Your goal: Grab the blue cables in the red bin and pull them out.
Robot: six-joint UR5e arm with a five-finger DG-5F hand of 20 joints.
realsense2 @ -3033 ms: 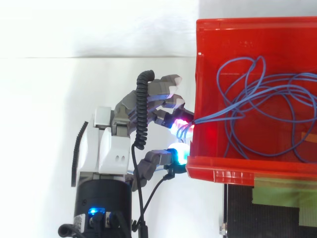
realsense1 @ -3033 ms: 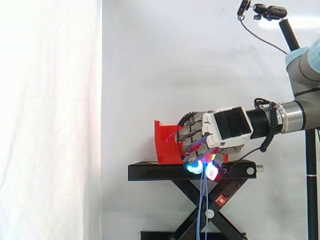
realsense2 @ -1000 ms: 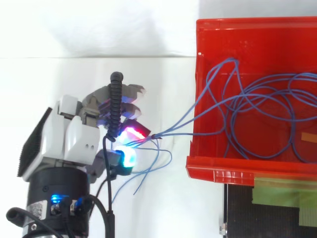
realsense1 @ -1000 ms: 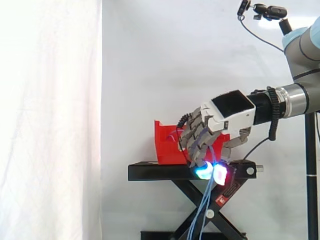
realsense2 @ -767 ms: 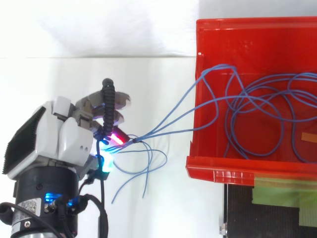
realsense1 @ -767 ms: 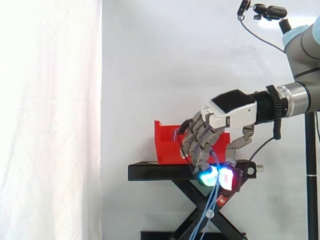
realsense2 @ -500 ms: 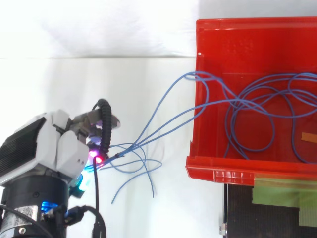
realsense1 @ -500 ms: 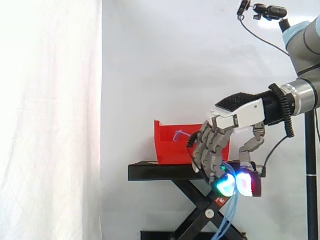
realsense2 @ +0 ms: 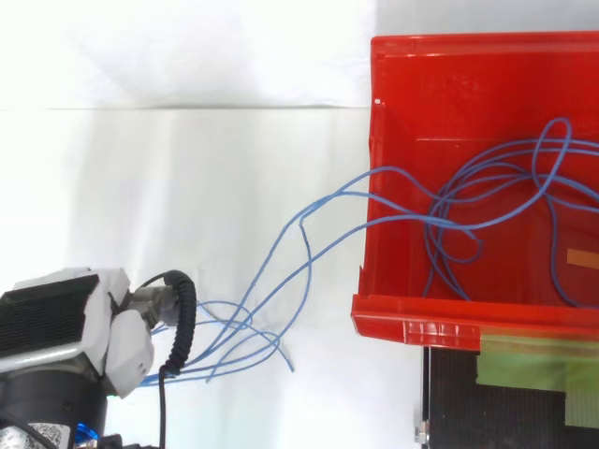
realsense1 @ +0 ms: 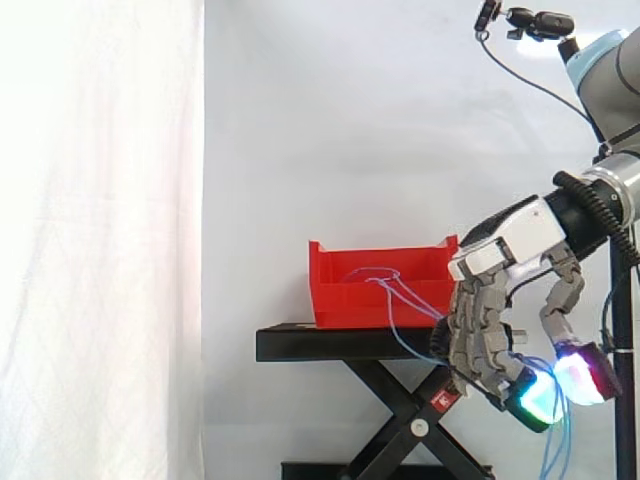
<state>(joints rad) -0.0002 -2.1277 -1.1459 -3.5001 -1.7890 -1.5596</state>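
Starting at the far left of the side view, the white curtain (realsense1: 100, 240) hangs plain. Next comes the red plastic bin (realsense1: 345, 300) on its black scissor-lift stand (realsense1: 340, 345). A loop of the thin blue cables (realsense1: 385, 280) now stands up in the bin, with strands running over its front wall.

Further right, the robot hand (realsense1: 500, 255) has swung back. Three seconds ago it was pressed against the bin; now it sits well apart from it, only its fingertips below the stand's top. Its fingers are curled, with the glowing pads (realsense1: 535, 398) brought together and clamped on the blue strands, whose loose ends hang beneath.

From above, the hand (realsense2: 112, 332) sits at the lower left. The cables (realsense2: 309, 243) stretch in long arcs across to the bin wall (realsense2: 421, 313) and over it.

The pull is clearly working, as the strands outside have grown much longer. Still, most of the tangle lies coiled inside the bin, so I judge the job only part done.
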